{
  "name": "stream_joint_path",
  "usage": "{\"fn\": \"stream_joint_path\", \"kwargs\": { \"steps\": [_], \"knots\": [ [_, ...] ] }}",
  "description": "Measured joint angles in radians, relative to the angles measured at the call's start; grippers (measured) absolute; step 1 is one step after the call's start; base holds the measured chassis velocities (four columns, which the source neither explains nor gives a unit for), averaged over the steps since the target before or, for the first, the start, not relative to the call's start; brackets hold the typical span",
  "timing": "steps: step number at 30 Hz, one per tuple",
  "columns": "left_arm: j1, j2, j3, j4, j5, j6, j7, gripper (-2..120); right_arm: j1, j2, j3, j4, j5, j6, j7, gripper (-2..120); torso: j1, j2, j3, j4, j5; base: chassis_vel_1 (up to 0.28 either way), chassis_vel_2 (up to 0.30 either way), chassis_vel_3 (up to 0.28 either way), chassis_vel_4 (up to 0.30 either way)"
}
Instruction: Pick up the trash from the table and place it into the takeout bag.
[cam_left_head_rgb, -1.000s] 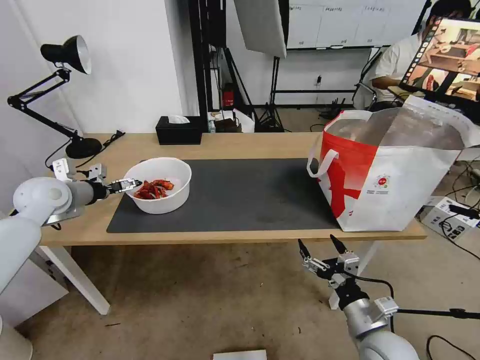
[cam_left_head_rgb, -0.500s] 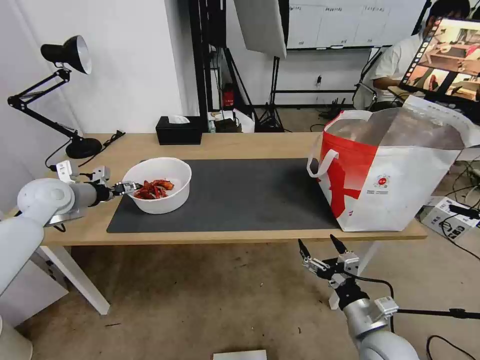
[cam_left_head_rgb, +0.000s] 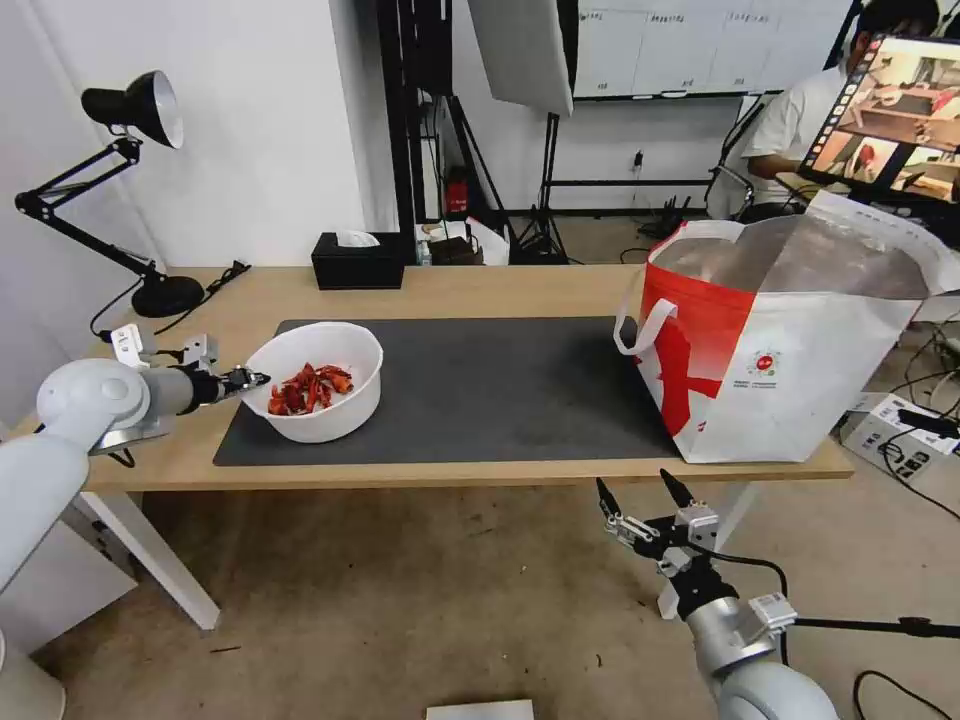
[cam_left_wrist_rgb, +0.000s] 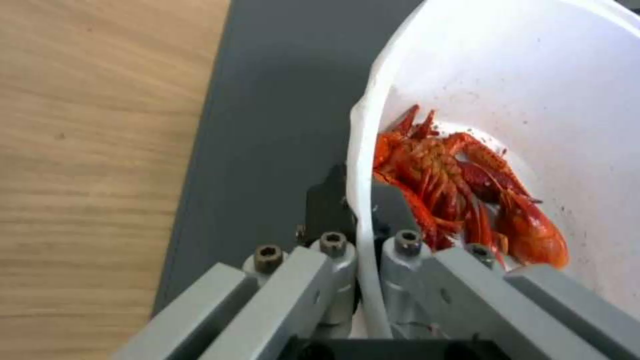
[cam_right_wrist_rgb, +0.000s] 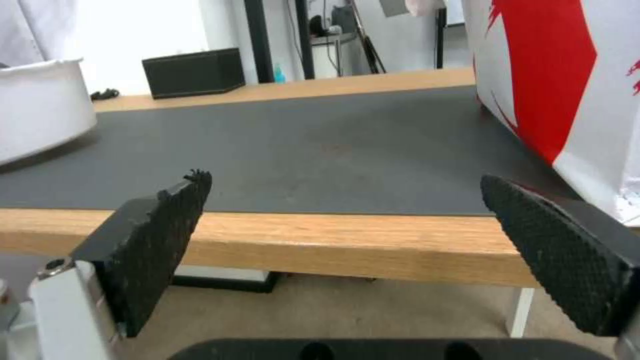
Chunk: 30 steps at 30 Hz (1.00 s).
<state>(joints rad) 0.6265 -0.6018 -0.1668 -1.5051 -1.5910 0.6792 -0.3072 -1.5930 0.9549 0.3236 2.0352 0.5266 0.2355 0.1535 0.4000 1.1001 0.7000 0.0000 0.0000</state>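
Where the dark grey mat (cam_left_head_rgb: 450, 385) covers the light-wood surface (cam_left_head_rgb: 520, 285), the white round bowl (cam_left_head_rgb: 318, 380) sits tilted at the mat's left end, its left side dipped. The left claw (cam_left_head_rgb: 255, 379) is clamped on the bowl's thin, smooth rim, one finger inside the wall and one outside. Red crayfish shells (cam_left_wrist_rgb: 460, 190), glossy and segmented, lie heaped against the bowl's wall next to the inner finger.

At the right end of the surface the takeout bag (cam_left_head_rgb: 800, 370) stands upright and open. Its body is white woven material with a red panel, silver foil lining and white loop handles. A small round logo (cam_left_head_rgb: 765, 362) sits on its front; the print beneath it is too small to read.

The right claw (cam_left_head_rgb: 645, 492) hangs below the surface's front edge, well apart from the bag, with its black, cross-hatched pads (cam_right_wrist_rgb: 167, 235) spread wide and holding nothing.

A matte black rectangular tissue box (cam_left_head_rgb: 357, 260) and a black desk lamp (cam_left_head_rgb: 120, 180) stand along the far edge.
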Motion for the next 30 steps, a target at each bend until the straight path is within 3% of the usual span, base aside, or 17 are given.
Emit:
{"fn": "stream_joint_path", "kwargs": {
  "steps": [8,17,20,22,28,30],
  "knots": [
    [-0.004,-0.006,-0.007,-0.035,-0.006,-0.051,-0.002,0,0.000,0.000,0.000,0.000,0.000,0.000,0.000,100,0.000,0.000,0.000,0.0001,0.0000,0.000,0.000,0.000,0.000],
    [-0.089,-0.007,0.048,-0.147,-0.009,-0.107,-0.003,0,0.000,0.000,0.000,0.000,0.000,0.000,0.000,100,0.000,0.000,0.000,0.0000,0.0002,0.000,0.000,0.000,0.000],
    [-0.174,-0.023,0.109,-0.197,-0.016,-0.123,-0.010,0,0.000,0.000,0.000,0.000,0.000,0.000,0.000,100,0.000,0.000,0.000,-0.0001,0.0003,0.000,0.000,0.000,0.000],
    [-0.268,-0.050,0.197,-0.220,-0.017,-0.142,-0.015,0,0.000,0.000,0.000,0.000,0.000,0.000,0.000,100,0.000,0.000,0.000,-0.0001,0.0004,0.000,0.000,0.000,0.000],
    [-0.378,-0.102,0.302,-0.210,-0.019,-0.146,-0.026,0,0.000,0.000,0.000,0.000,0.000,0.000,0.000,100,0.000,0.000,0.000,0.0001,0.0001,0.000,0.000,0.000,0.000],
    [-0.488,-0.162,0.386,-0.172,-0.028,-0.150,-0.036,0,0.000,0.000,0.000,0.000,0.000,0.000,0.000,100,0.000,0.000,0.000,-0.0001,0.0003,0.000,0.000,0.000,0.000]
  ]
}}
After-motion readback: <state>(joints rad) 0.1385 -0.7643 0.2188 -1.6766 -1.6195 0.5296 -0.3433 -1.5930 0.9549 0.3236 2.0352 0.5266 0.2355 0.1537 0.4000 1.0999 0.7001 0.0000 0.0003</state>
